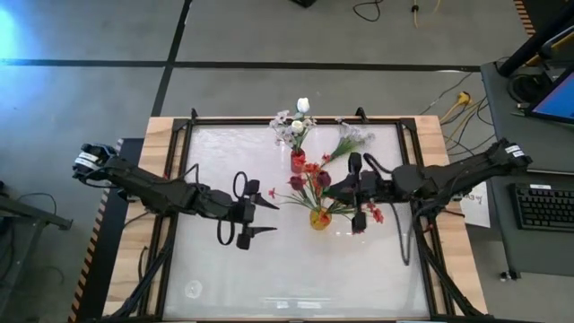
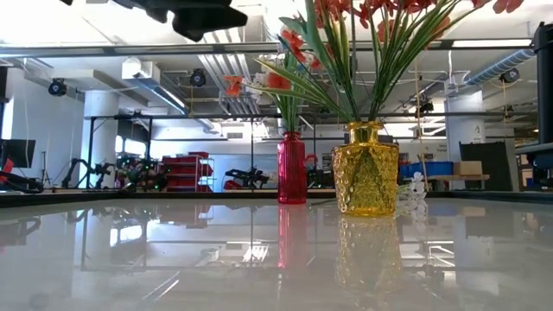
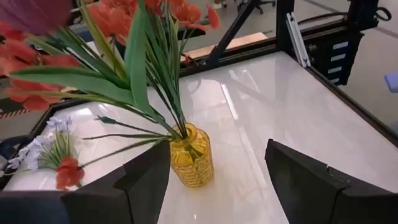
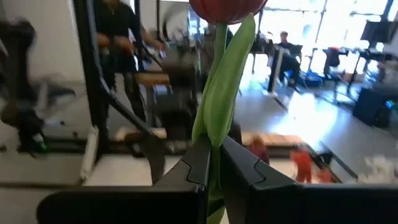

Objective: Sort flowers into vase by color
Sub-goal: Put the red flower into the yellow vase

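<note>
Now, your right gripper (image 4: 214,163) is clamped on the green stem of a dark red tulip (image 4: 225,9), held up over the yellow vase (image 1: 320,218) near the middle of the table (image 1: 296,278). Judging by colour, that tulip belongs with the red and orange blooms already standing in the yellow vase, so lower it stem-first and steer the tip down through the spread of leaves toward the neck; that crowded foliage is the main thing in your way. Keep the stem upright, or it may catch on a leaf and tip sideways.

Your left gripper (image 1: 262,215) hangs just beside the vase on its other side, fingers (image 3: 308,180) spread wide and holding nothing. You could use it to steady the vase if needed.

The red vase (image 1: 298,161) stands just behind with the white flowers (image 1: 293,124), and a loose white spray (image 1: 348,137) lies on the table near it, not yet sorted.
</note>
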